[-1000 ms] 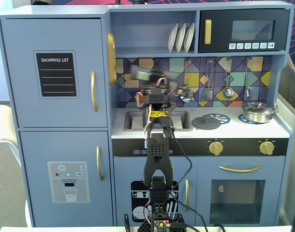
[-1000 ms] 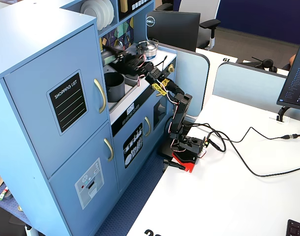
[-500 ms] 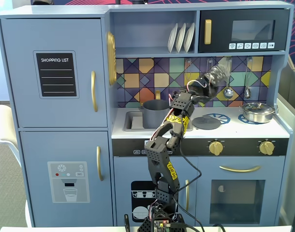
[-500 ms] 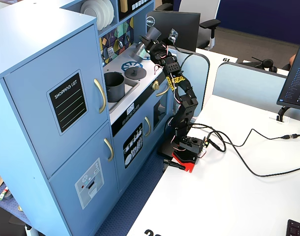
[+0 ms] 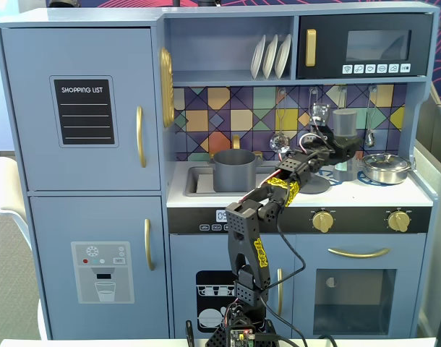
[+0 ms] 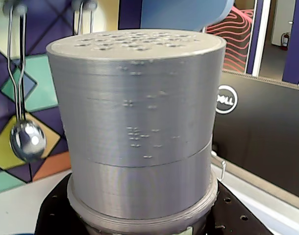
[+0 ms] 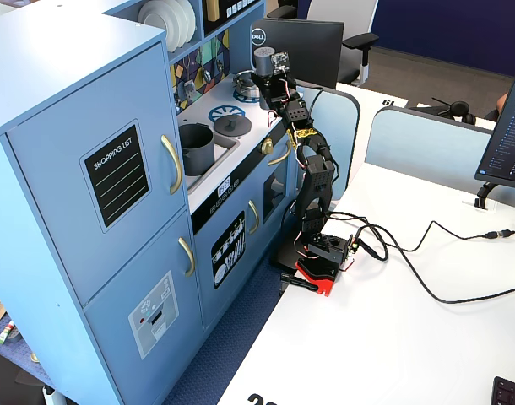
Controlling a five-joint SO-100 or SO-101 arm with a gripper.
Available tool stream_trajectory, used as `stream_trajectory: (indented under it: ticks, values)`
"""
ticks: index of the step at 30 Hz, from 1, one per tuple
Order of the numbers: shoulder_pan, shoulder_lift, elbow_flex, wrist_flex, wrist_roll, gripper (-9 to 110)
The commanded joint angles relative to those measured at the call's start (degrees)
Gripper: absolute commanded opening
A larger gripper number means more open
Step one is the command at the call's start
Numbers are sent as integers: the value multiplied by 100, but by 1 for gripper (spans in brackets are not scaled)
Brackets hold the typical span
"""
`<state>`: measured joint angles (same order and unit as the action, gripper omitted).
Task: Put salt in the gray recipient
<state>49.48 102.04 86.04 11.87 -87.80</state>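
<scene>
Salt shaker stood upright in the gripper at the right half of the toy kitchen counter, between the flat gray lid and the steel pan. In the front fixed view I could not tell whether its base touched the counter or hung just above it. The wrist view was filled by the shaker's ribbed gray wall and perforated cap; the black jaws showed at the bottom on both sides of it, and the shaker was seated against the gripper base, so I judged the gripper closed on it. The gray pot sat in the sink recess to the left in that view, well apart from the shaker and open at the top.

Judgement on the step: the shaker seemed to be getting set down or held at the stove side, with the pot's mouth not under it. If it goes down here, lower it straight, keep it vertical, and open only once the base bears on the counter; a tall slim cylinder tips easily.

Clearances: hanging utensils on the backsplash were close behind the cap, and a ladle showed just beside the shaker in the wrist view. The pan was near on the right, the lid near on the left. The counter's front edge lay close under the arm. Open room lay mostly upward and back toward the front.
</scene>
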Motion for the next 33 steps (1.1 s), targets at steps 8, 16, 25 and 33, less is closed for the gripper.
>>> stream_trajectory:
  ticks: [8, 16, 25, 33]
  values:
    - [193, -659, 35, -1028, 202, 0]
    - [281, -914, 97, -1248, 510, 0]
    - [255, -949, 360, -1503, 554, 0]
    - [255, -905, 703, -1696, 299, 0]
